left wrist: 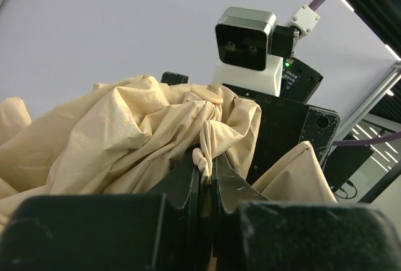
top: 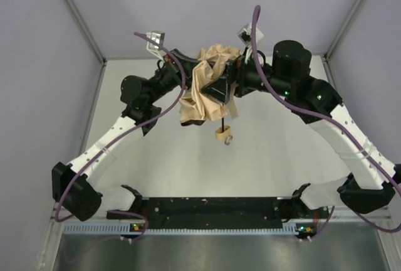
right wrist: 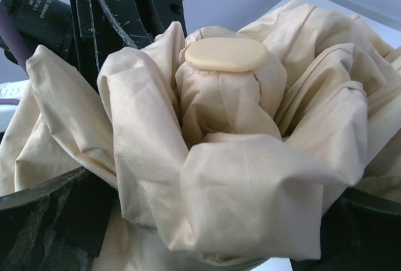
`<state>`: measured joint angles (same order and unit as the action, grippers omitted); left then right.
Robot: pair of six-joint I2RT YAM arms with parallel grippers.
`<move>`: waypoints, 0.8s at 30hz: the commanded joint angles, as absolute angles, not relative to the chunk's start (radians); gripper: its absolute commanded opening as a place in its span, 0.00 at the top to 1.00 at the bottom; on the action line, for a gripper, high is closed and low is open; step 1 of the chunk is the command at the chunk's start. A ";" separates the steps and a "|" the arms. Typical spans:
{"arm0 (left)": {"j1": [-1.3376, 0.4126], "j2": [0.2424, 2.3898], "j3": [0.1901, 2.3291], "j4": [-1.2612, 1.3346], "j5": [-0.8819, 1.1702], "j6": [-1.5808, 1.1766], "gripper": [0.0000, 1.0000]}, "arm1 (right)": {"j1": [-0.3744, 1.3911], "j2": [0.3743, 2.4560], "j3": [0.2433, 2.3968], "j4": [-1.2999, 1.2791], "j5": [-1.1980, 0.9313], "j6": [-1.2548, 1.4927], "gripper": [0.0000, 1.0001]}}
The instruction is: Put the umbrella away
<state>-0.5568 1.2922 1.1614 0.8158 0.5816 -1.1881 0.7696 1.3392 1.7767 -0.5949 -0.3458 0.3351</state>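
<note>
The umbrella (top: 199, 98) hangs in the air at the back middle of the table, its beige canopy crumpled and loose. Its thin black shaft (top: 223, 120) and tan handle (top: 223, 134) dangle below. My left gripper (top: 187, 70) is shut on a narrow fold of the canopy (left wrist: 113, 133); the pinched fabric shows between the fingers of that gripper (left wrist: 207, 161). My right gripper (top: 219, 84) stands wide open around the bunched canopy (right wrist: 250, 183), one finger (right wrist: 50, 214) on each side. The oval tan end cap (right wrist: 225, 54) faces the right wrist camera.
The white table (top: 276, 158) lies below, bounded by grey walls and metal frame posts (top: 78, 17). A black mounting bar (top: 213, 208) with both arm bases runs along the near edge. Purple cables (top: 169, 105) loop off both arms.
</note>
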 commanded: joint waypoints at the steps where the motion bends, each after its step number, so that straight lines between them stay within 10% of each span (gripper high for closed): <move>1: -0.620 1.221 1.224 0.920 0.572 -1.204 1.00 | 0.792 1.358 1.707 -0.526 -0.356 0.344 0.01; 5: -0.652 1.229 1.247 0.922 0.561 -1.192 1.00 | 0.793 1.376 1.701 -0.465 -0.437 0.382 0.16; 13: -0.666 1.204 1.282 0.699 0.532 -1.068 1.00 | 0.792 1.333 1.643 -0.310 -0.569 0.469 1.00; 16: -0.664 1.160 1.284 0.548 0.473 -0.977 0.99 | 0.790 1.284 1.588 -0.304 -0.566 0.465 1.00; 24: -0.609 1.103 1.325 0.206 0.359 -0.851 0.45 | 0.779 1.161 1.488 -0.319 -0.520 0.459 1.00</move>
<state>-0.6331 1.1423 1.2568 0.3233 0.4618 -0.9176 0.7631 1.2034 1.5166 -0.2852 -0.4858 0.4652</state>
